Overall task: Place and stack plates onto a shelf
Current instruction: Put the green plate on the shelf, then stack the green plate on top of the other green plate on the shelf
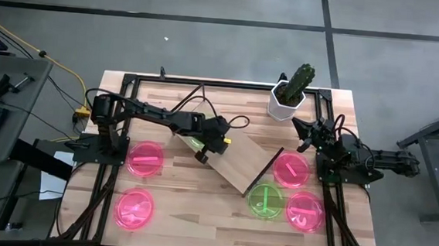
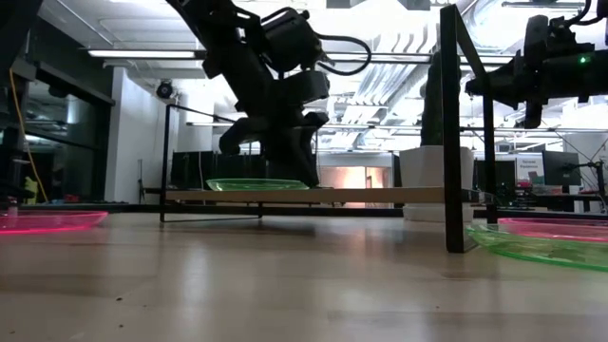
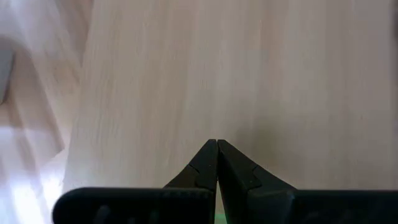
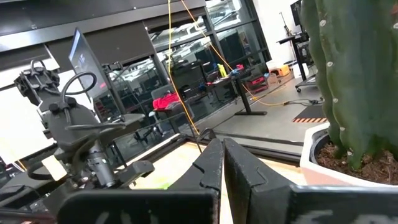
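Note:
A green plate (image 1: 194, 143) lies at the left end of the shelf (image 1: 249, 168), a light board on a dark wire frame set slantwise mid-table. In the low view this plate (image 2: 255, 184) sits level on the board (image 2: 380, 195). My left gripper (image 1: 202, 151) is over it, shut on its rim. Two pink plates (image 1: 146, 158) (image 1: 134, 208) rest flat on the table at left. Two more pink plates (image 1: 291, 169) (image 1: 304, 210) and a second green plate (image 1: 264, 201) rest at right. My right gripper (image 1: 303, 130) is shut and raised beside the cactus pot, holding nothing. My left gripper (image 3: 217, 144) is shut on the green plate's rim (image 2: 296, 182), coming from above and slanting down. Only a sliver of green (image 3: 217, 218) shows far back between the fingers (image 3: 202, 168). The plate lies level on the shelf board; my own gripper hides the exact spot.
A cactus in a white pot (image 1: 287, 100) stands at the table's far right, close to the right gripper. The second green plate lies just outside the shelf's near right corner. A dark frame (image 1: 207, 83) borders the table. Bare tabletop lies along the near edge, mid-table (image 1: 205, 223).

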Robot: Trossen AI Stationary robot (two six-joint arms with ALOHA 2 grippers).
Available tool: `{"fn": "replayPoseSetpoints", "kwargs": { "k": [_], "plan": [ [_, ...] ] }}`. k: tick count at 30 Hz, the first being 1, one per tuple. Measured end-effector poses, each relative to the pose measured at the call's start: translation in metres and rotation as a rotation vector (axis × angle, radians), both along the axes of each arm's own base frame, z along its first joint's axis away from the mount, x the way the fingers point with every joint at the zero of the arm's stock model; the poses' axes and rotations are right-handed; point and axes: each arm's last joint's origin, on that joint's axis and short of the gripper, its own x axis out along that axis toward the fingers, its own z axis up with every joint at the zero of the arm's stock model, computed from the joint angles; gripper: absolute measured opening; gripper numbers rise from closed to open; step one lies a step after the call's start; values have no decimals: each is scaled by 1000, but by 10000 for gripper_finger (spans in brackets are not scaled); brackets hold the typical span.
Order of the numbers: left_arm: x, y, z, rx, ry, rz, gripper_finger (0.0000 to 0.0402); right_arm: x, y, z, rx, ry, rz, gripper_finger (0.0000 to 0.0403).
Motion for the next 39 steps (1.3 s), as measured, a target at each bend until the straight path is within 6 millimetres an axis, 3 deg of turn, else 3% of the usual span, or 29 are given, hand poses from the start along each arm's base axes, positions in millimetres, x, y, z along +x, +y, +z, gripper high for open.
{"fn": "replayPoseSetpoints", "kwargs": {
  "k": [21,27,30,34,39],
  "plan": [
    [-3,10,-1,147,36,85,0,0,0,0,2,-1,1,0],
    [-12,0,21,217,30,137,0,-1,0,3,-1,-34,0,0],
    [-25,-6,49,98,-24,170,0,-2,0,7,-7,-80,8,0],
    [-51,-14,89,-276,-132,53,0,-2,3,14,-57,-131,97,0],
    [-92,-21,104,-539,-348,-157,0,1,8,15,-87,-147,284,0]
  ]
}}
